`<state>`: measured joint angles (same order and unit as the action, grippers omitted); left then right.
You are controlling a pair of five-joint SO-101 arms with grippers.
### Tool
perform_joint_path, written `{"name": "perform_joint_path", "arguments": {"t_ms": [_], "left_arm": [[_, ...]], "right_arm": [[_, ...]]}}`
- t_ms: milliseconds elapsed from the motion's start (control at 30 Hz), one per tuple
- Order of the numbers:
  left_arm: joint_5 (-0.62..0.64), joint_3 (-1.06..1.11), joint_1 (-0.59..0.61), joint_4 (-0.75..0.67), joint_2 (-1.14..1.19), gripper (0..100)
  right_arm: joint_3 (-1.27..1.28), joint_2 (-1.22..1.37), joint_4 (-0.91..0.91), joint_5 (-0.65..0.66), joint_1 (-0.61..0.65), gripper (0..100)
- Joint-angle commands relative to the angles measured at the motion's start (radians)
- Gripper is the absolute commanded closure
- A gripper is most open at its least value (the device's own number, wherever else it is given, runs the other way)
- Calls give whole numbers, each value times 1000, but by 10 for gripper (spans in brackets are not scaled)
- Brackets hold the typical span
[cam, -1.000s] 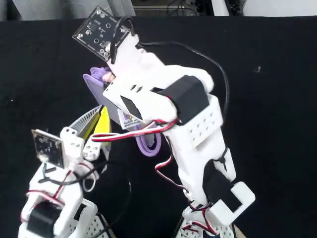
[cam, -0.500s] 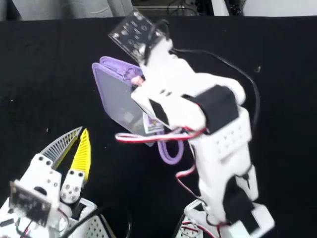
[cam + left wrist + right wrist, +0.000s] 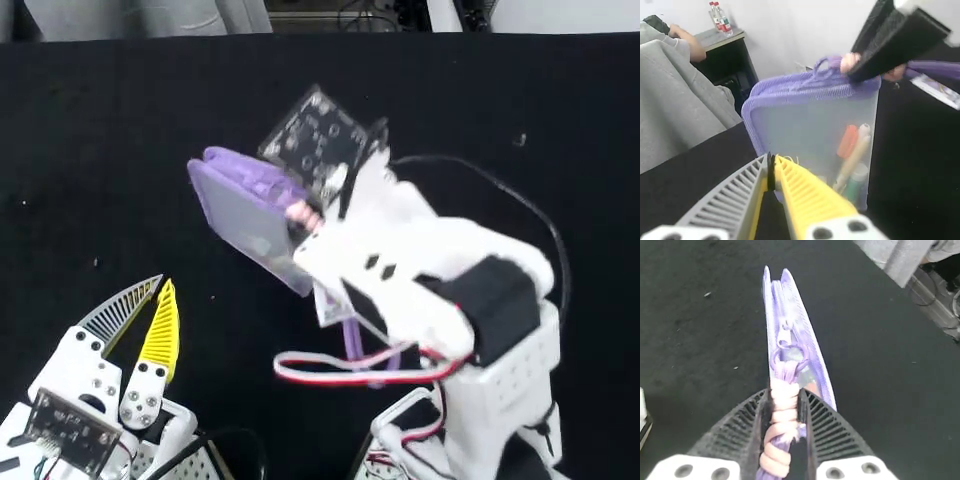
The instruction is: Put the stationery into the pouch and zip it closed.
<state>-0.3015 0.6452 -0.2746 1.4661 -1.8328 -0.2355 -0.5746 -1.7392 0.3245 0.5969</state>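
My right fingers (image 3: 807, 402) are clamped on the pouch (image 3: 245, 215). They pinch the pink-and-purple cord (image 3: 782, 415) fixed at its top edge. The cord sits wrapped between both fingers, and the pouch's narrow top edge extends straight ahead of the fingertips.

The pouch is a purple mesh-edged case with translucent sides. It is held up off the black surface (image 3: 100, 120), tilted, over the middle area in front of my right arm. I cannot tell whether its zip is fully closed.

The stationery is inside the pouch. Through the translucent side I see an orange marker (image 3: 847, 140), a beige pen (image 3: 856, 156) and a greenish item (image 3: 857, 180) leaning together toward one lower corner.

My left fingers (image 3: 777, 167), one grey and one yellow, are pressed together at the tips and hold nothing. They are held up high over the near left of the surface, pointing toward the pouch and apart from it.
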Motion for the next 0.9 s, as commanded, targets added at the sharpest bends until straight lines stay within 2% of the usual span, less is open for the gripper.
{"name": "perform_joint_path", "arguments": {"t_ms": [0,233,400,533,600,733,867], "left_arm": [[-9,-35,-1,2,5,970],[-23,-30,-1,2,6,970],[-186,13,-1,0,6,970],[-256,25,-1,-8,8,967],[-293,19,1,-32,8,920],[-362,27,10,-95,9,762],[-477,45,12,-167,11,770]], "right_arm": [[67,-70,-28,-9,34,988],[101,-99,-28,-5,35,988],[101,-104,-28,-5,34,988],[111,-105,-28,-2,34,988],[130,-117,-28,15,34,988],[170,-174,-28,34,37,988],[197,-223,-28,34,38,988]]}}
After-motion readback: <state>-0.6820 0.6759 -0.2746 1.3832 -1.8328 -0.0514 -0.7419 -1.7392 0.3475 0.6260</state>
